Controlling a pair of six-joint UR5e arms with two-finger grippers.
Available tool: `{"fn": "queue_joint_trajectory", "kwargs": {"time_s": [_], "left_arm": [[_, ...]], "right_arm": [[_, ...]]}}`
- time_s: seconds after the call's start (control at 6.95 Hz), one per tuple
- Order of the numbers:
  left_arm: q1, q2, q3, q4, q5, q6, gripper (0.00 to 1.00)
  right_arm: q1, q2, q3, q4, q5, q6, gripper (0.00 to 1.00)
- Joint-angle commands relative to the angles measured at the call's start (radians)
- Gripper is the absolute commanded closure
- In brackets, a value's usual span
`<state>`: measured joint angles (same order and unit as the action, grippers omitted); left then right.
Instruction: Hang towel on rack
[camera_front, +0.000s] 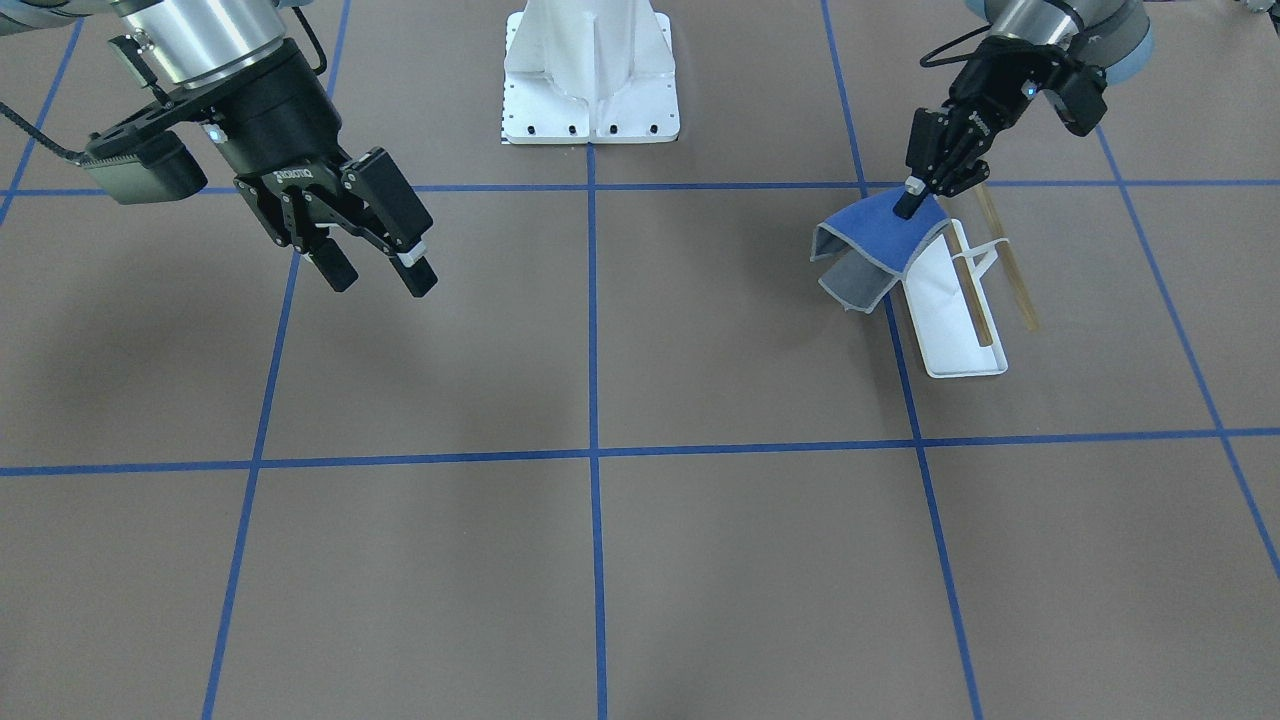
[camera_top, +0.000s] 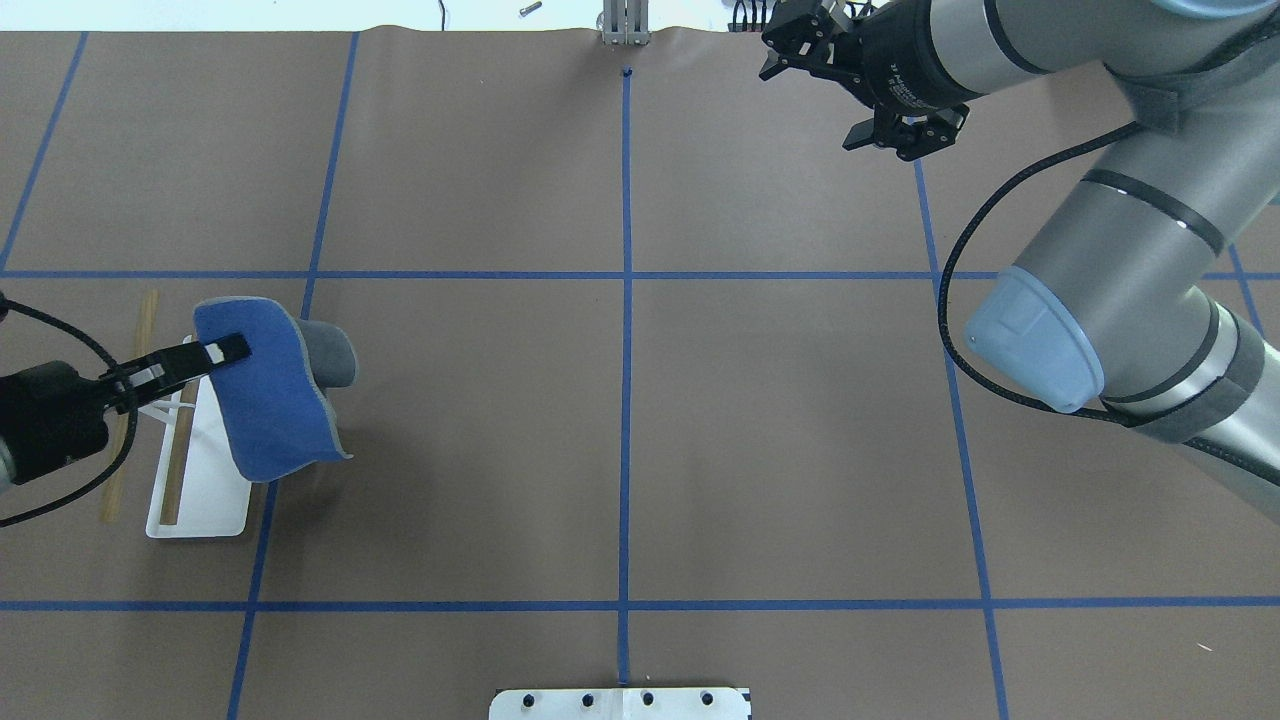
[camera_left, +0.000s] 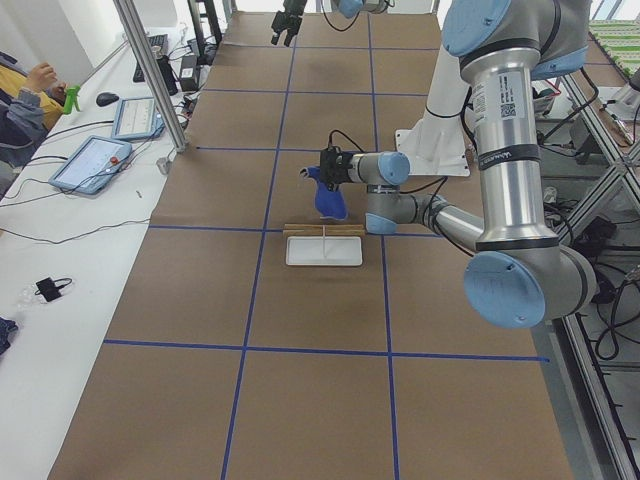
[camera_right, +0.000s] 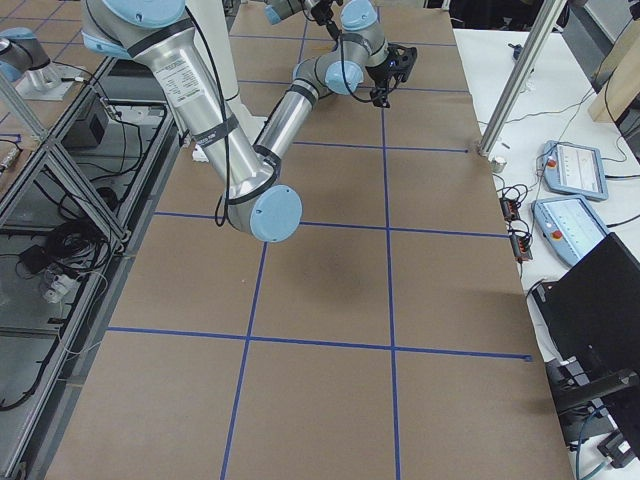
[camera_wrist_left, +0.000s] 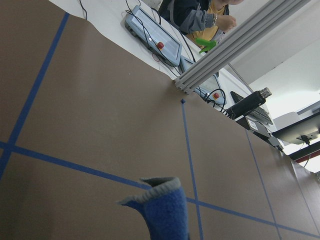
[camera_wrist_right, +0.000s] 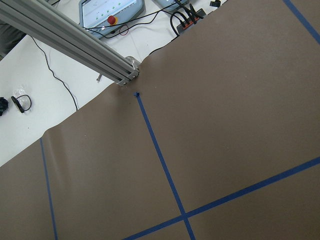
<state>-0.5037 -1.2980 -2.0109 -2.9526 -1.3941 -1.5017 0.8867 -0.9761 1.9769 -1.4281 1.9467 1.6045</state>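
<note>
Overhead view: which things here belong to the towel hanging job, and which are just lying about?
In the job:
towel, pinched in the left hand
rack

Just about:
pedestal
right hand, open and holding nothing

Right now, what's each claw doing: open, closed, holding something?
Left claw: closed, holding the towel.
Right claw: open, holding nothing.
</note>
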Motion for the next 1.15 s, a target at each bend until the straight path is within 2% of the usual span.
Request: {"fn": "queue_joint_trajectory", "kwargs": {"time_s": [0.0,0.29,0.58,1.01], "left_arm": [[0.001,0.135,0.033,-0.101,0.003,0.0,1.0],[-0.01,0.146,0.185,-0.271,0.029,-0.002,1.0],[-0.021,0.187,0.254,-0.405,0.027,-0.002,1.0],[-0.022,0.192,0.343,-0.515,0.027,-0.002,1.0]], "right_arm": [[0.0,0.003,0.002,0.0,0.0,0.0,0.0],[-0.002,0.01,0.002,0.0,-0.002,0.003,0.0],[-0.003,0.017,0.008,0.0,-0.002,0.014,0.0],[-0.003,0.014,0.013,0.0,-0.002,0.015,0.0]]}}
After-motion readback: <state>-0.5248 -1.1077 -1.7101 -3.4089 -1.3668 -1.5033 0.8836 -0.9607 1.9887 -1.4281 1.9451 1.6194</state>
